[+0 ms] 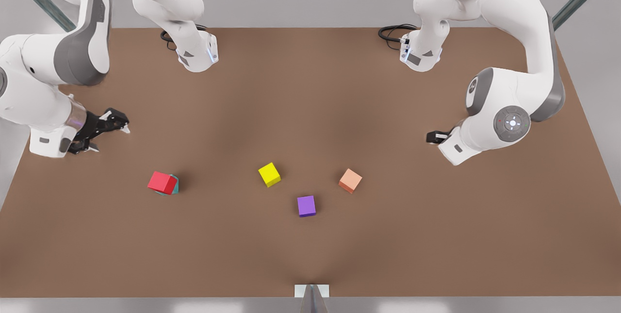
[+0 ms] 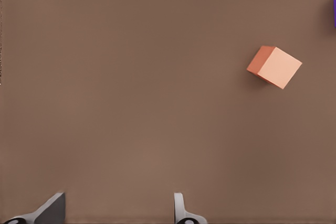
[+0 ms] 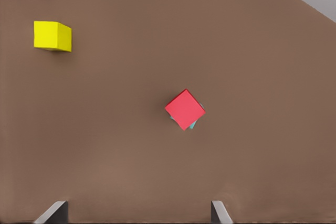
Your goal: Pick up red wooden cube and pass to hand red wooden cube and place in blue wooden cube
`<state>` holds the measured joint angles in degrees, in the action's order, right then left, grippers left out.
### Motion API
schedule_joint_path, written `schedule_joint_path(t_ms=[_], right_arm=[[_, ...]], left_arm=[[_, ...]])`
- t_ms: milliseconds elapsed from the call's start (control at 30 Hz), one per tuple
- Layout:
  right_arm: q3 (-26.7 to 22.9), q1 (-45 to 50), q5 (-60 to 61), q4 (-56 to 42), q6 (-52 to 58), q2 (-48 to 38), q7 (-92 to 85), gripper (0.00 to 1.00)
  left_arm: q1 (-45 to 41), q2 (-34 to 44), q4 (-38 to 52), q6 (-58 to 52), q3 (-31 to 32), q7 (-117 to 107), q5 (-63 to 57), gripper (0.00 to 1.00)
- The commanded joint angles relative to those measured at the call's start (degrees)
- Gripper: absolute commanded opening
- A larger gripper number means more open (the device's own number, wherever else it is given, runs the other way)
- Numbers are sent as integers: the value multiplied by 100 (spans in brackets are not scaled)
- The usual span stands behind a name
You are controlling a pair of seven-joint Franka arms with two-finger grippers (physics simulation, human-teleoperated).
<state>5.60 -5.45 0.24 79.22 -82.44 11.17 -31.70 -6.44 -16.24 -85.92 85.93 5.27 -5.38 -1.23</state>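
The red wooden cube (image 1: 162, 182) rests, turned a little, on top of the blue wooden cube (image 1: 176, 185), of which a teal edge peeks out; both stand on the table toward the front view's left. In the right wrist view the red wooden cube (image 3: 185, 109) covers nearly all of the blue wooden cube (image 3: 193, 125). The hand, my right gripper (image 1: 109, 137), is a black claw, open and empty, up and to the left of the stack, clear of it. My left gripper (image 1: 433, 137) waits at the front view's right, open (image 2: 118, 211) and empty.
A yellow cube (image 1: 269, 174), a purple cube (image 1: 306, 205) and a salmon-orange cube (image 1: 350, 180) lie spread over the middle of the brown table (image 1: 310, 255). The salmon cube (image 2: 274, 66) is nearest my left gripper. Both arm bases stand at the far edge.
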Motion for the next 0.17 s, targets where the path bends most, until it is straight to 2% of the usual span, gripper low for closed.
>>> schedule_joint_path(t_ms=[0,133], right_arm=[[-24,-8,152,339,563,-255,4339,100],[-33,-26,152,462,475,-308,4330,100]], left_arm=[[2,7,5,-94,0,-42,-18,100],[-6,-2,5,-86,9,-34,-62,100]])
